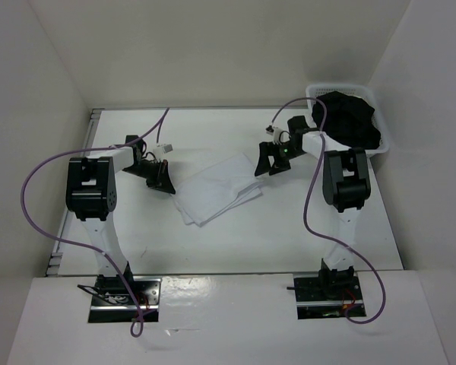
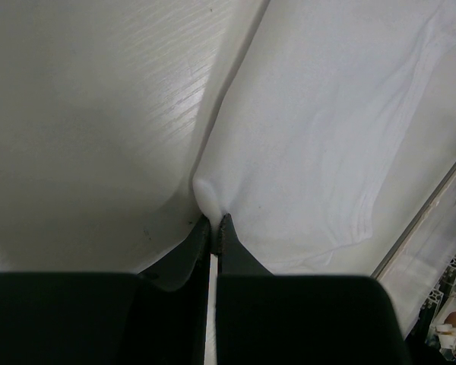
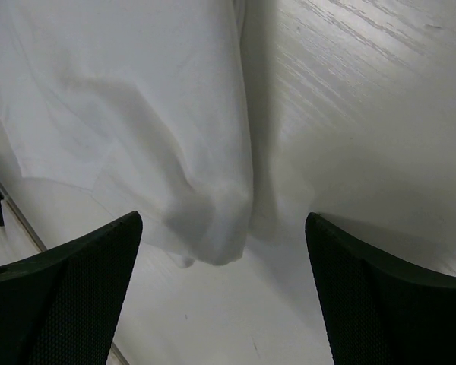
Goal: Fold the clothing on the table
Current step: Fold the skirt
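Note:
The white clothing (image 1: 215, 190) lies folded into a rough rectangle in the middle of the table (image 1: 243, 243). My left gripper (image 1: 166, 182) sits at its left edge, shut on a pinch of the clothing (image 2: 304, 137), with the fabric bunched at the fingertips (image 2: 226, 226). At the garment's right corner, my right gripper (image 1: 263, 163) stands open just above the table. In the right wrist view a rounded fold of the clothing (image 3: 213, 220) lies ahead of and between the wide-apart fingers (image 3: 83, 281), which do not touch it.
A white basket (image 1: 380, 144) at the back right holds a black bundle of clothing (image 1: 351, 118). A metal rail (image 1: 72, 220) runs along the table's left edge. White walls (image 1: 213, 46) enclose the table on three sides.

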Motion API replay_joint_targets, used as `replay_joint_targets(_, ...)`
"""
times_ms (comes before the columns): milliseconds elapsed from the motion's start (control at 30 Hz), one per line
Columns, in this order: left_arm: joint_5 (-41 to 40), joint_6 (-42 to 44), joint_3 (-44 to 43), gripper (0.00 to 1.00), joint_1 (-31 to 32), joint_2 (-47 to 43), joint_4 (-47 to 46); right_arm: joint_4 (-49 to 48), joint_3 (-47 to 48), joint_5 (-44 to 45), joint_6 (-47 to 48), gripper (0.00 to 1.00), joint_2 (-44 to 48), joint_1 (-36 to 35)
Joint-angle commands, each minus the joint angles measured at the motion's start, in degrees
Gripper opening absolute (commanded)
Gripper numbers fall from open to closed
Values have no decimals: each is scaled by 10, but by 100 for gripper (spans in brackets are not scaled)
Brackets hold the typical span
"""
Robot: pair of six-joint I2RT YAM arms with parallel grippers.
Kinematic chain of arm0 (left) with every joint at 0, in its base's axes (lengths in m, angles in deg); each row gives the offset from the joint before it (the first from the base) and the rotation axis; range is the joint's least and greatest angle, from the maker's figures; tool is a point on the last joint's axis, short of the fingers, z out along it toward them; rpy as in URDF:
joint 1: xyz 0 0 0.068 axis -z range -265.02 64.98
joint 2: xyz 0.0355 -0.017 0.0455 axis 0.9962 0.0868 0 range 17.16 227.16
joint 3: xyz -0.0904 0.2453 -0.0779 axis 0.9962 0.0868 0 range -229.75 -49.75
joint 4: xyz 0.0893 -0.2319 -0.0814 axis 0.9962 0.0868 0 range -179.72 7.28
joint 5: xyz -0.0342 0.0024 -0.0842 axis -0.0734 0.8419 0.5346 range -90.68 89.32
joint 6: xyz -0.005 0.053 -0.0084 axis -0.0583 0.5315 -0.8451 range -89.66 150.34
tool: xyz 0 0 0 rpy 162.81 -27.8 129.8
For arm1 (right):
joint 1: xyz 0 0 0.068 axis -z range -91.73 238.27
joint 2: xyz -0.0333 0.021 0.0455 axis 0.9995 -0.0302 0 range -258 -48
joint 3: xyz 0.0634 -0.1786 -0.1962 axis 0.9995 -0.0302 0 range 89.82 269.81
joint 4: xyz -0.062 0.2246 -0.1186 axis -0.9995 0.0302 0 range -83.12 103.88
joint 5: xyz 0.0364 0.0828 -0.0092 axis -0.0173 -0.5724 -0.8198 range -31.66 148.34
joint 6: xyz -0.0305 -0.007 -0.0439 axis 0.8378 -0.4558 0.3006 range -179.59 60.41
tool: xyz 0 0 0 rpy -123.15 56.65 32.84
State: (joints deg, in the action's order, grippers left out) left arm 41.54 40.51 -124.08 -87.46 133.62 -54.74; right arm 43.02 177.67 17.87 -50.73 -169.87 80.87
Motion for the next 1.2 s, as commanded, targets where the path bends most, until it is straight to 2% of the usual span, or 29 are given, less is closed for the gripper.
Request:
replay_joint_targets(0, -7, 23, 11, 0, -2, -15, 14, -6, 8, 6, 2, 91, -28, -21)
replay_joint_targets(567, -2, 23, 11, 0, -2, -15, 14, -1, -41, 0, 7, 86, -6, -37)
replay_joint_targets(1167, 3, 28, 11, 0, -2, -20, 14, 25, -88, 0, 28, 86, 0, -75)
